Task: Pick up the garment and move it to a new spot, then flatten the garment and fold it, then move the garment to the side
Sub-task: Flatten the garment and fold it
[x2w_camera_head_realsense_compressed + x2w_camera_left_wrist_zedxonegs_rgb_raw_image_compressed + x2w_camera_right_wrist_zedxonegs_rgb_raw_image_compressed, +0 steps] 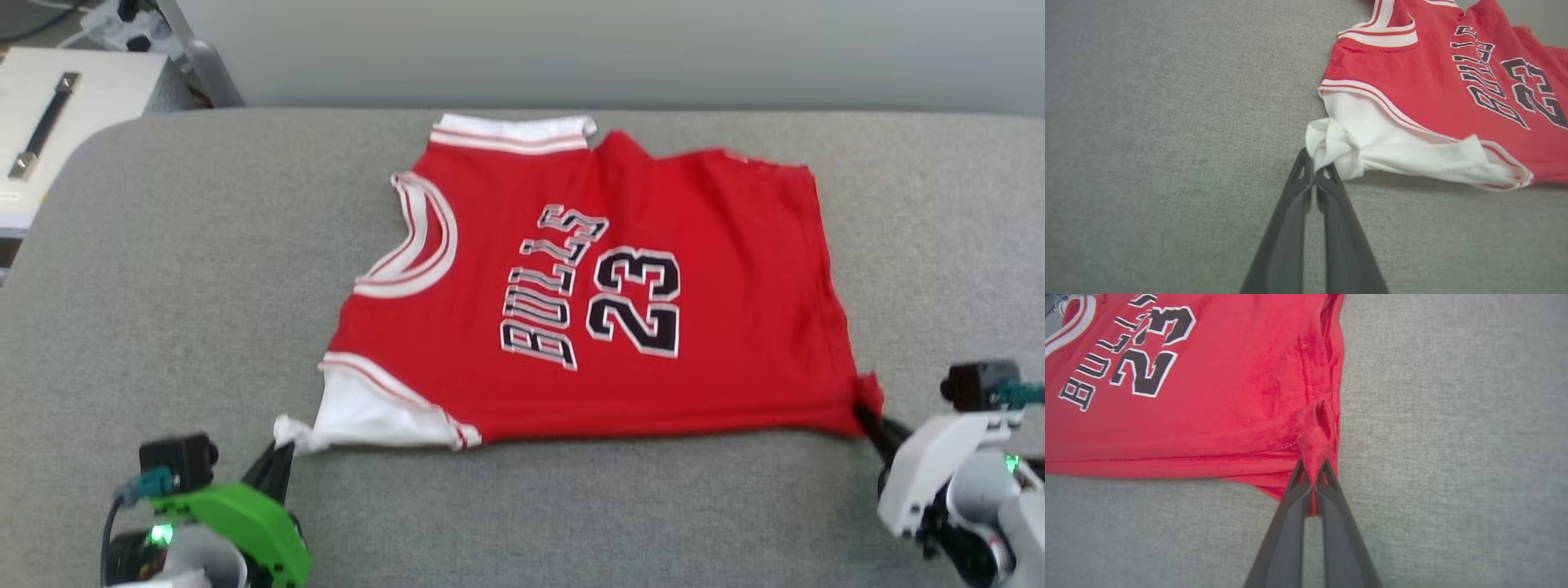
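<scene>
The garment (588,286), a red jersey with white sleeves and black "BULLS 23" lettering facing up, lies spread on the grey table, collar toward the left. My left gripper (282,453) is shut on the tip of the near white sleeve (1331,143), which bunches at the fingertips in the left wrist view. At the near right hem corner (1314,437) my right gripper (864,416) is shut on a pinch of red cloth. The far sleeve (514,131) lies folded at the table's back.
The grey cloth-covered table (163,286) extends well beyond the jersey on both sides and in front. A white case with a dark handle (49,122) stands off the table at the far left, with a grey wall behind.
</scene>
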Robot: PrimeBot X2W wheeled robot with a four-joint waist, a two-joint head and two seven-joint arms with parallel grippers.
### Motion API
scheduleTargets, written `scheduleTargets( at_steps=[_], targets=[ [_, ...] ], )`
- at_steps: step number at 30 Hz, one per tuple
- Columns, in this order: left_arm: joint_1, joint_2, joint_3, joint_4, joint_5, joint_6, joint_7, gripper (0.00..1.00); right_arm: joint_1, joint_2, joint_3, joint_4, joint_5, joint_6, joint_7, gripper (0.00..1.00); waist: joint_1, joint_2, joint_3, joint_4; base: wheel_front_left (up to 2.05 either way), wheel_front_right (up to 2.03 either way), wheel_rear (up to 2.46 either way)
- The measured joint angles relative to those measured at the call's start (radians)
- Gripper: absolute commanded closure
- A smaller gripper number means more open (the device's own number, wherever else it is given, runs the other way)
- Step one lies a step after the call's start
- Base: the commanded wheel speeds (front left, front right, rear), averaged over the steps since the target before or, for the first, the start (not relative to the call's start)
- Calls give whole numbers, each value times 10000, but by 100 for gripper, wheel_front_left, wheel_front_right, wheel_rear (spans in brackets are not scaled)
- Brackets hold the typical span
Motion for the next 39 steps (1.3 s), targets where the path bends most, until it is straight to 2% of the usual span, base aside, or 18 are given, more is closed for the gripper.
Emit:
scheduleTargets(
  at_steps=[4,11,16,21,26,29,39],
  targets=[
    [1302,430,169,-1296,-349,786,242,100,1483,337,-648,-951,-579,0,625,100,0,0,-435,31,0,0,0],
    [2965,978,257,-2938,-681,1774,685,100,3701,1191,-2034,-2562,-1440,-2,1634,100,0,0,-1043,90,0,0,0],
    [3910,1262,453,-3747,-1083,2311,899,100,4927,1847,-2654,-3528,-1824,-2,2295,100,0,0,-1356,152,0,0,0],
    [4298,1511,623,-4397,-1204,2606,928,100,5424,2278,-3103,-4242,-2094,-4,2677,100,0,0,-1400,229,0,0,0],
    [3963,1590,566,-4543,-1091,2608,1156,100,5283,2362,-3235,-4510,-2441,-4,2842,100,0,0,-1232,214,0,0,0],
    [3175,1572,430,-4382,-882,2489,1350,100,4885,2362,-3241,-4520,-2531,-6,2842,100,0,0,-1089,200,0,0,0],
    [432,957,-13,-2892,-307,1522,1724,100,3183,2213,-2989,-3969,-2679,-13,2598,100,0,0,-487,109,0,0,0]
  ],
)
